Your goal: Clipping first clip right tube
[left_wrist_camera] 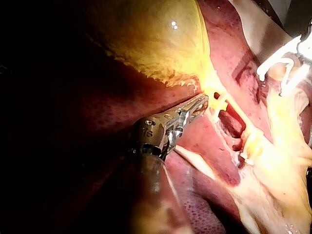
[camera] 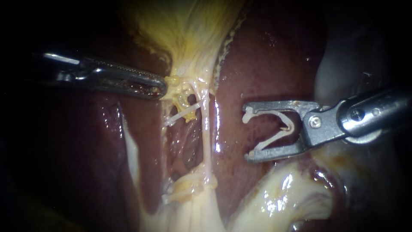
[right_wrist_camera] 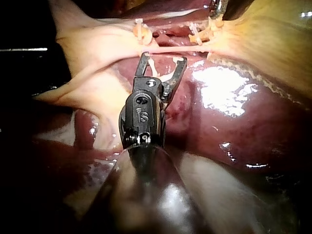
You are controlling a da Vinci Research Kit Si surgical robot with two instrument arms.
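Two wide-set jaws of the right instrument (camera: 249,135) hold an open clip (camera: 270,141), clear of the right tube (camera: 206,129) at nine o'clock. Risk: a shallow advance could clip only part of it or nip the liver (camera: 266,64).

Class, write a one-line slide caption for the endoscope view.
Left instrument grips the gallbladder while right instrument holds an open clip beside the right tube, not yet around it.

We are at a surgical bench: bare liver (camera: 266,64) and gallbladder (camera: 189,30) under close light, our left instrument (camera: 162,89), our right instrument (camera: 249,132) carrying a clip (camera: 272,139).
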